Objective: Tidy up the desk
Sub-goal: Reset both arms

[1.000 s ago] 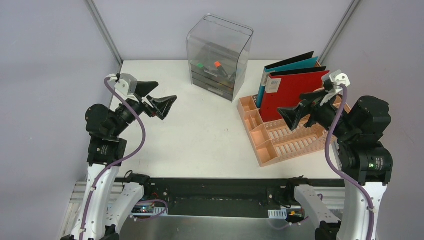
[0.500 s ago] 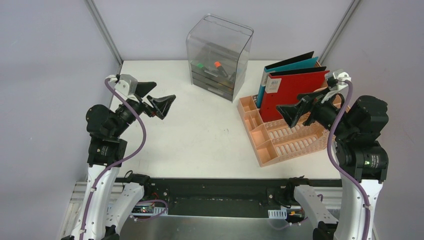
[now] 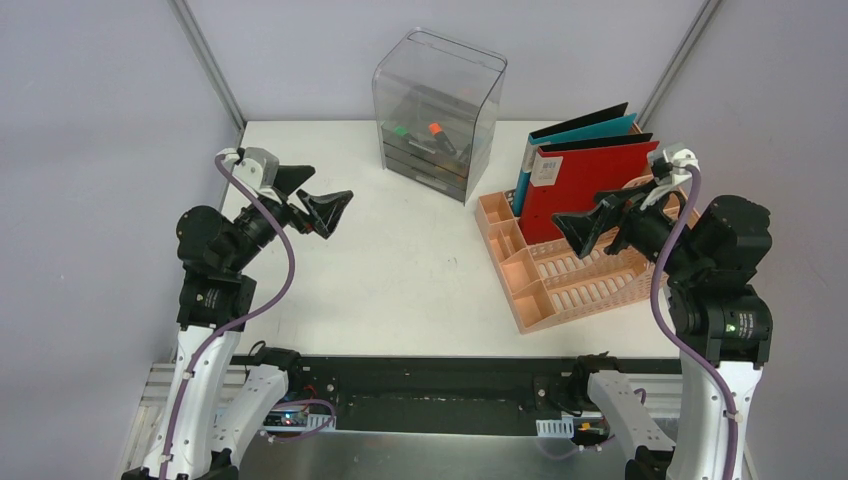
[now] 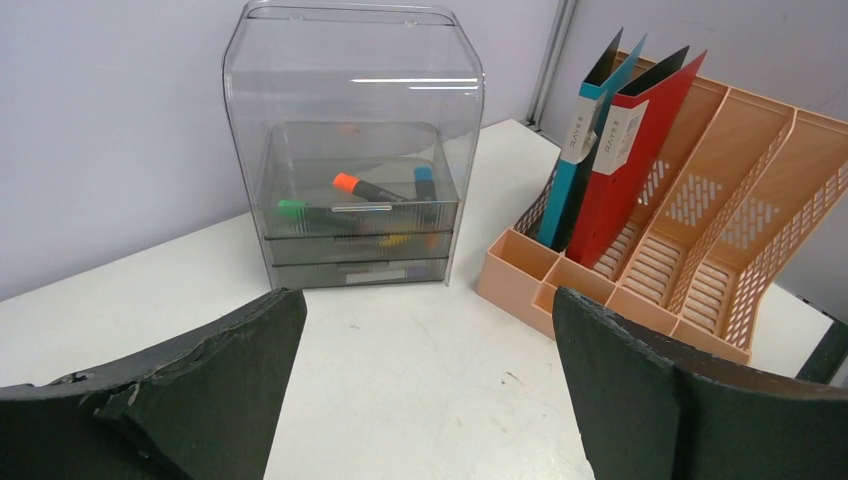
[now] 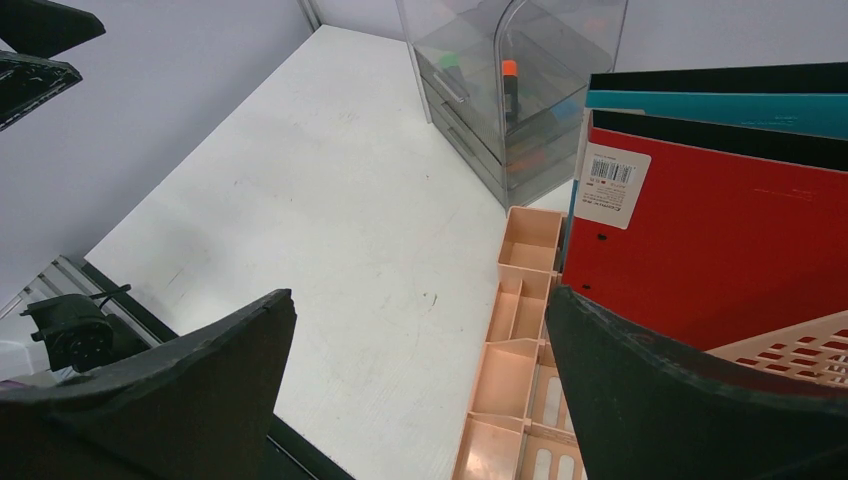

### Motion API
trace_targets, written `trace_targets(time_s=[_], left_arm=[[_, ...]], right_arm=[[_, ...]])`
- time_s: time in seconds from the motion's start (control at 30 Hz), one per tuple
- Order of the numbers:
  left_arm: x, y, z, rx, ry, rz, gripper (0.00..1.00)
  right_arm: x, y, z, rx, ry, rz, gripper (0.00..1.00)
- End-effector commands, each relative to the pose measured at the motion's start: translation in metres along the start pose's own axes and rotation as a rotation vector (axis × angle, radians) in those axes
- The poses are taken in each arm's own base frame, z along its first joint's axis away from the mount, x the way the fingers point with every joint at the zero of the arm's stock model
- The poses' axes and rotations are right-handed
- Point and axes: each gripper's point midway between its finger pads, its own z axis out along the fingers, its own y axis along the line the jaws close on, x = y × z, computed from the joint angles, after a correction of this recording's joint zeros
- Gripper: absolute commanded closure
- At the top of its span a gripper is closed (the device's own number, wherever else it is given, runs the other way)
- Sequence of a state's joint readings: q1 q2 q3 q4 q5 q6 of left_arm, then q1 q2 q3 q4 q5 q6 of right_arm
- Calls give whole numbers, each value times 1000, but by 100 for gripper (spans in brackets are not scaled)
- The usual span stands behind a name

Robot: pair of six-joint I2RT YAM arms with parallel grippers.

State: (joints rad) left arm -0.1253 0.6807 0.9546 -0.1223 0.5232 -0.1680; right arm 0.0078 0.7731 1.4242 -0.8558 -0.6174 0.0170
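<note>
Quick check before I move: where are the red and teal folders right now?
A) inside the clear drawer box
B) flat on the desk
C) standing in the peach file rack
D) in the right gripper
C: the red folder and the teal folder stand on edge, side by side, in the peach file rack.

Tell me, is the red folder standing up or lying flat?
Standing up: the red folder sits on edge in the peach rack, next to the teal folder.
</note>
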Motion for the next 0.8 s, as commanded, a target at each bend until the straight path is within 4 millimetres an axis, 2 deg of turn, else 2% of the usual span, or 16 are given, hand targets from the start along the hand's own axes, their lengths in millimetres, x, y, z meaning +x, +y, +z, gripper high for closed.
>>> trace_targets(time_s=[0.0, 0.77], left_arm=[[-3, 3, 1, -11, -15, 22, 1], [-1, 5, 2, -18, -10, 27, 1]], right_arm=[[-12, -1, -3, 18, -53, -38, 0], [-10, -3, -4, 29, -54, -43, 0]])
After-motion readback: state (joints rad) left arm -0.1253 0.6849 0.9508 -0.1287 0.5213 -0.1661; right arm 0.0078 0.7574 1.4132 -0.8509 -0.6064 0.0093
